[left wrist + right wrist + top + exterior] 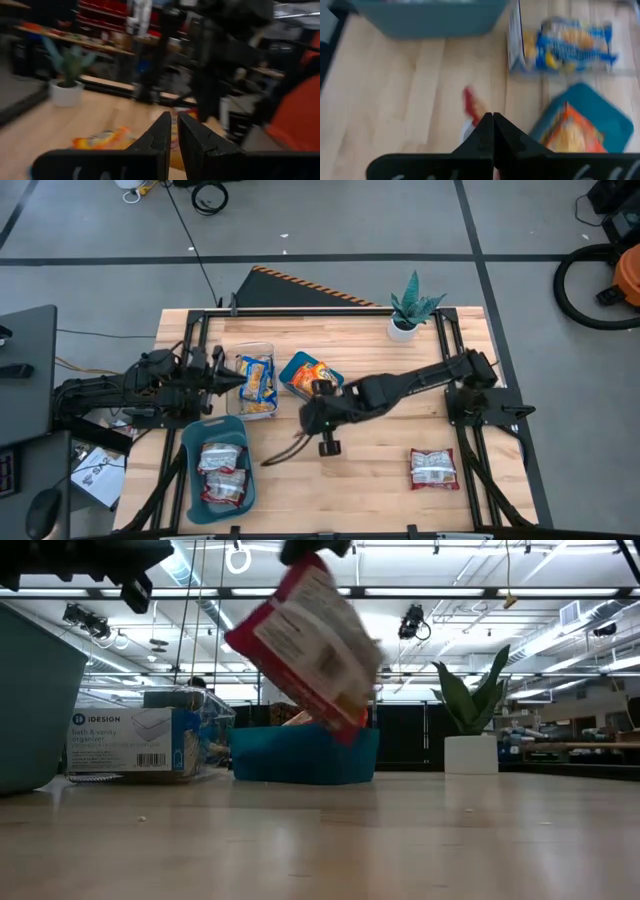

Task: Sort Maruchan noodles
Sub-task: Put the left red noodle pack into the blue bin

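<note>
A red-and-white noodle packet (310,640) hangs in the air over the table's middle, and my right gripper (312,423) is shut on it. In the right wrist view the packet (471,106) shows edge-on as a red strip past the fingertips. Yellow-and-blue packets (257,380) lie in a clear container, an orange packet (312,377) in a small teal bin, and red-and-silver packets (222,470) in a larger teal bin. Another red-and-silver packet (433,468) lies flat on the table at the near right. My left gripper (235,380) moves level beside the clear container, with only a thin slit between its fingers (162,135) and nothing in it. My right gripper pinches the packet's upper end (316,564) between its two shut fingers. The fingers slant down from the table's right side. The packet hangs below them, tilted, lifted clear of the table.
A potted plant (408,315) stands at the far right of the table. The clear container (130,745) and the small teal bin (305,752) sit side by side at the far middle. Bare wood lies between the larger teal bin (190,455) and the loose packet.
</note>
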Robot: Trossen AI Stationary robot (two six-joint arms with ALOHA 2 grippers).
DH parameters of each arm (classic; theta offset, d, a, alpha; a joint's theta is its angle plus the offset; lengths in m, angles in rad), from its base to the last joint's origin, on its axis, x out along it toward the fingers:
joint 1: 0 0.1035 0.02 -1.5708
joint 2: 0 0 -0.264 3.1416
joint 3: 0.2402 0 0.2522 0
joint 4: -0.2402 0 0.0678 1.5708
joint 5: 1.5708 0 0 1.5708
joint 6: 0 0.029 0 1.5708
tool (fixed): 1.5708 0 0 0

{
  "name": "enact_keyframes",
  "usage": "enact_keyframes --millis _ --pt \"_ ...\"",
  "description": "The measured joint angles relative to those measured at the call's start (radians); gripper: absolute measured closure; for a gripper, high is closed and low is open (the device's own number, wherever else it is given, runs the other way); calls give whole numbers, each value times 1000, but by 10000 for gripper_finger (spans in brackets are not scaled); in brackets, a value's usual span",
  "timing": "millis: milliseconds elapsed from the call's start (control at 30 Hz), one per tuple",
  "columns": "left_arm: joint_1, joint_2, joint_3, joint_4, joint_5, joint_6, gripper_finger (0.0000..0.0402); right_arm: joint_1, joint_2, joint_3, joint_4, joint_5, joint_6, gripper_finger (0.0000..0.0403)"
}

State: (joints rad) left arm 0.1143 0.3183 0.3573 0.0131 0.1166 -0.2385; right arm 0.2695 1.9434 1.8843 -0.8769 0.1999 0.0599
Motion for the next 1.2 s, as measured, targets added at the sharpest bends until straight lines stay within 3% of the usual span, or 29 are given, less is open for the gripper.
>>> enact_keyframes --millis 233,367,567,800,933,1200 --pt "0 -17 0 -5 275 -65 365 -71 0 0 207 -162 -94 400" --pt "0 -69 0 -33 357 -91 365 -100 0 0 326 -273 -127 400" --pt "0 -186 0 -158 298 -98 365 -118 0 0 471 -378 -158 400" --pt "0 -297 0 -225 288 -99 365 -126 0 0 581 -427 -198 400" --pt "0 -316 1 -237 289 -117 365 -129 0 0 498 -423 -187 398" --pt "0 -313 1 -240 296 -109 365 -73 104 -18 289 -301 -211 360"
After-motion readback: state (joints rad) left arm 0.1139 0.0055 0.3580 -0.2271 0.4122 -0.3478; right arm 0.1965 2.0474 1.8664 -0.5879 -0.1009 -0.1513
